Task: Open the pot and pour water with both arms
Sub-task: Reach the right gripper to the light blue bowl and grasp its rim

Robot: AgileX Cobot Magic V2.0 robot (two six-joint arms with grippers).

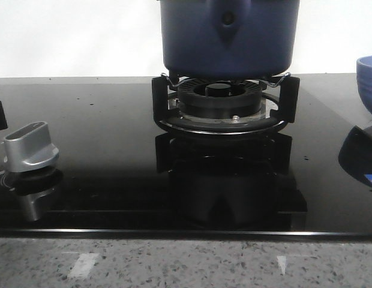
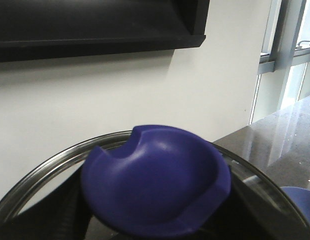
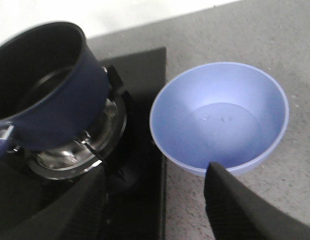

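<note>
Two pincers: left grip unseen beneath the lid (image 2: 155, 192), right pincer (image 3: 155, 200) open; next, grasp the blue bowl.

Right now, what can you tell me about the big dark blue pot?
The pot is big, round and dark navy, with straight sides and a smooth matte look. On its front sits a raised triangular mount with a small round hole. The right wrist view shows it open on top, no lid, with a dark inside. It sits level on the burner of the black glass stove, with the metal supports right under its base. The lighter blue bowl stands apart beside the stove.
</note>
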